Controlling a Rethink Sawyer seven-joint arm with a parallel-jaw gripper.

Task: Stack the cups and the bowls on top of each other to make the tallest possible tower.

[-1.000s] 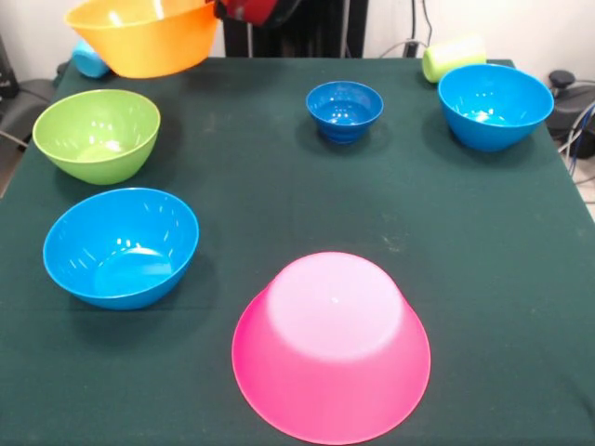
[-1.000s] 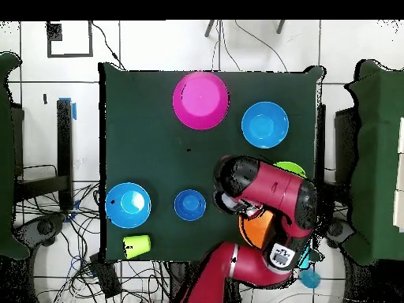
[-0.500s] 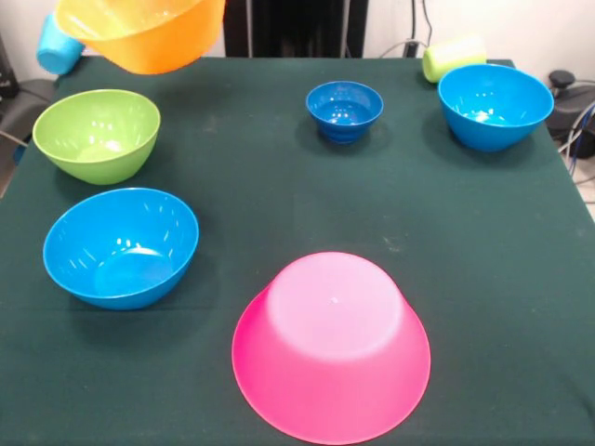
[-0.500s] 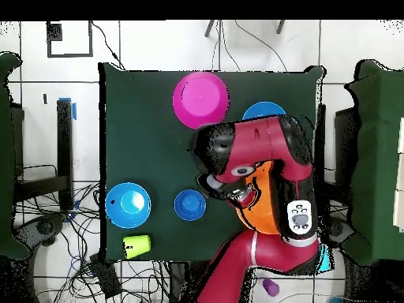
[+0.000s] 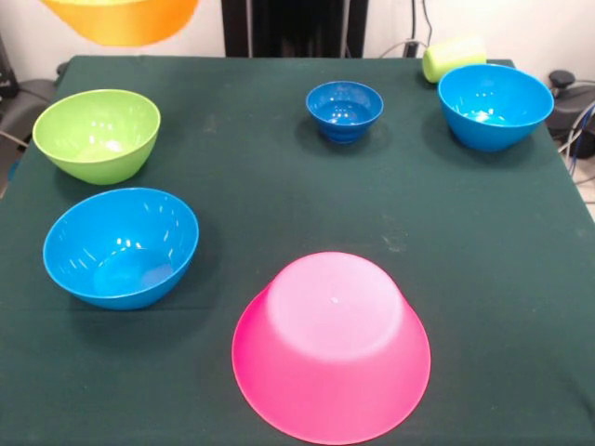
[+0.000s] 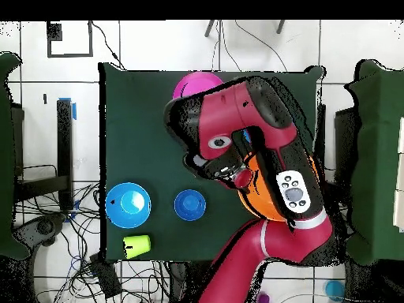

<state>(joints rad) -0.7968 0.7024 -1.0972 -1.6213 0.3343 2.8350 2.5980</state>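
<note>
Orange glossy plastic, the big bowl (image 5: 119, 20), had climbed almost out of the front view: a second earlier you saw nearly all of it at the upper left, half a second earlier it sat higher, and at this moment only its underside showed against the top edge. In the overhead view the red and black arm (image 6: 260, 134) had swung up the frame over the table's middle, and the orange bowl showed under it at centre right. You could not tell how the jaws stood, because the arm hid them, but the bowl hanging clear of the dark green tablecloth (image 5: 279, 186) suggested they were clamped on it.

For the task, that read as a carry under way toward the big pink plastic bowl (image 5: 331, 346), which lay upside down at the lower centre of the front view with nothing on it. The small dark-blue bowl (image 5: 344, 110), the medium green bowl (image 5: 96, 134), the two medium blue bowls (image 5: 121, 246) and the yellow-green plastic tumbler (image 5: 454, 56) had not moved.
</note>
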